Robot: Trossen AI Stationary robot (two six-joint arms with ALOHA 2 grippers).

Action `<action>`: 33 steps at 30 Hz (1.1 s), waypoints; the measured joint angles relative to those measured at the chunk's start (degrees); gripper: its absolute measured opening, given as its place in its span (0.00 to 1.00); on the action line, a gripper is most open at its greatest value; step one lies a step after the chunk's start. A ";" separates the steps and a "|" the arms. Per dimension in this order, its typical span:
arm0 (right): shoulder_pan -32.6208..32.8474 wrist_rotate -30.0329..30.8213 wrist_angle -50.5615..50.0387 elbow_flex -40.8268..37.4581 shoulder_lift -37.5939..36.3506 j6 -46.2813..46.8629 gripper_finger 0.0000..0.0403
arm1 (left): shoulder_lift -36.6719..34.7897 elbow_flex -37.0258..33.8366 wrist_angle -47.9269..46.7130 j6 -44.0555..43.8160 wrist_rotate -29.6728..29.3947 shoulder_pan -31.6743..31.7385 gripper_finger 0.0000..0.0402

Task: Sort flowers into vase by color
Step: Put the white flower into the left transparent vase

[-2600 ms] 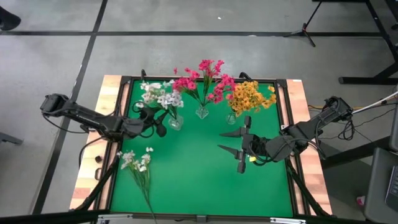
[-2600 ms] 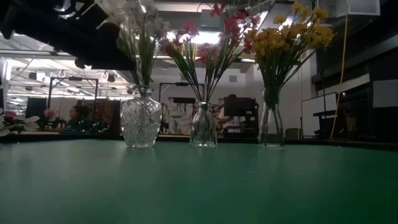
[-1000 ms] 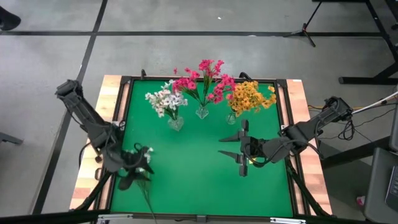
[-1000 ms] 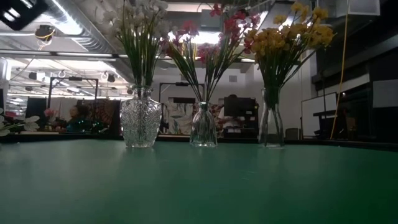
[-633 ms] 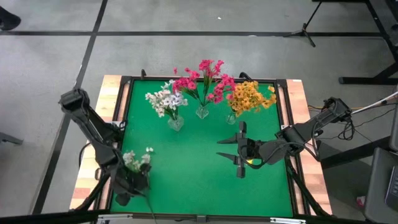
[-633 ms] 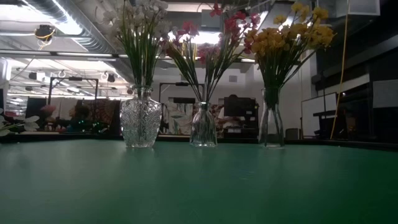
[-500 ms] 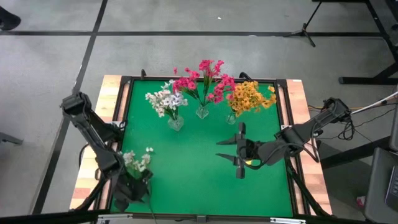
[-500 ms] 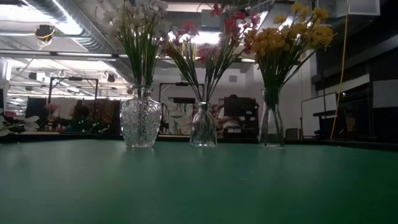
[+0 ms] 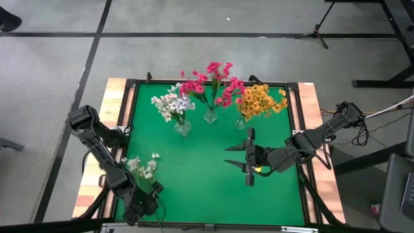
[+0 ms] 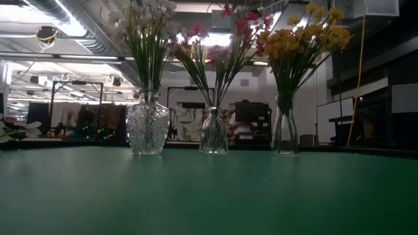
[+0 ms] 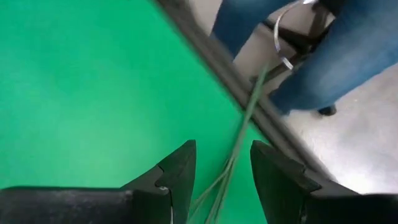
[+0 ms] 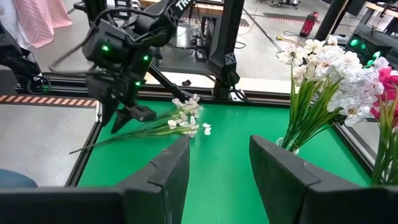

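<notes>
White flower sprig (image 9: 142,167) lies near the table's left front corner, high view; left gripper (image 9: 150,196) hovers at its stems. Left wrist: jaws apart astride the thin stems (image 11: 235,152), nothing clamped. Right gripper (image 12: 214,163) waits agape mid-table. Light, floppy; pinch the stems

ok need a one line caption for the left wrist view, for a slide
Open left gripper straddles the green stems of the loose white sprig at the green table's edge.

Three vases (image 9: 209,117) in a row at the table's (image 9: 207,181) far edge; loose sprig (image 9: 143,169) seemingly near-left.
</notes>
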 joint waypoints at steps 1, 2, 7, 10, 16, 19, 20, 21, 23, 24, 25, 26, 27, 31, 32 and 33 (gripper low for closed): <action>0.00 0.01 -0.01 -0.01 -0.01 0.00 0.41 | 0.03 0.00 -1.13 -0.81 0.61 0.38 0.37; 0.00 0.00 -0.02 0.00 -0.01 0.00 0.41 | 0.03 0.00 -1.72 -1.26 1.52 0.72 0.37; 0.00 -0.01 -0.01 -0.01 -0.01 0.00 0.41 | 0.42 0.00 -1.85 -0.69 5.98 0.68 0.37; 0.00 0.01 0.01 -0.01 -0.01 0.00 0.41 | 1.38 0.00 -1.98 0.87 5.97 -0.31 0.37; 0.00 0.01 0.01 0.00 0.00 0.00 0.41 | 3.31 0.00 -2.15 4.16 3.19 -1.00 0.37; 0.00 0.01 -0.01 0.01 0.00 0.00 0.41 | 3.31 0.00 -2.14 5.23 1.11 -0.99 0.37; 0.00 0.01 -0.01 0.01 0.00 0.00 0.41 | 3.31 0.00 -2.14 5.72 1.07 -0.96 0.37; 0.00 0.00 -0.01 0.00 0.00 0.00 0.41 | 3.31 0.00 -2.11 6.29 1.35 -0.96 0.37; 0.00 0.01 -0.01 -0.01 0.00 0.00 0.41 | 3.31 0.00 -2.14 7.25 2.50 -0.96 0.37; 0.00 0.01 -0.01 0.01 0.00 0.00 0.41 | 3.31 0.00 -2.13 7.48 2.58 -0.96 0.37; 0.00 0.00 -0.01 0.00 0.00 0.00 0.41 | 3.31 0.00 -2.08 7.62 2.69 -0.96 0.37; 0.00 0.01 -0.01 -0.01 0.00 0.00 0.41 | 3.31 0.00 -2.04 7.64 2.75 -0.96 0.37; 0.00 -0.01 -0.01 0.01 0.00 0.00 0.41 | 3.31 0.00 -2.04 7.78 2.69 -0.96 0.37; 0.00 0.01 -0.02 0.01 0.00 0.00 0.41 | 3.31 -0.83 -0.69 9.33 1.59 -0.70 0.37; 0.00 0.01 -0.03 0.01 0.00 -0.02 0.41 | 3.31 -1.21 -0.09 9.53 1.59 -0.56 0.37; 0.00 0.01 -0.03 0.01 0.00 0.00 0.41 | 3.31 -1.54 0.46 9.76 1.61 -0.47 0.37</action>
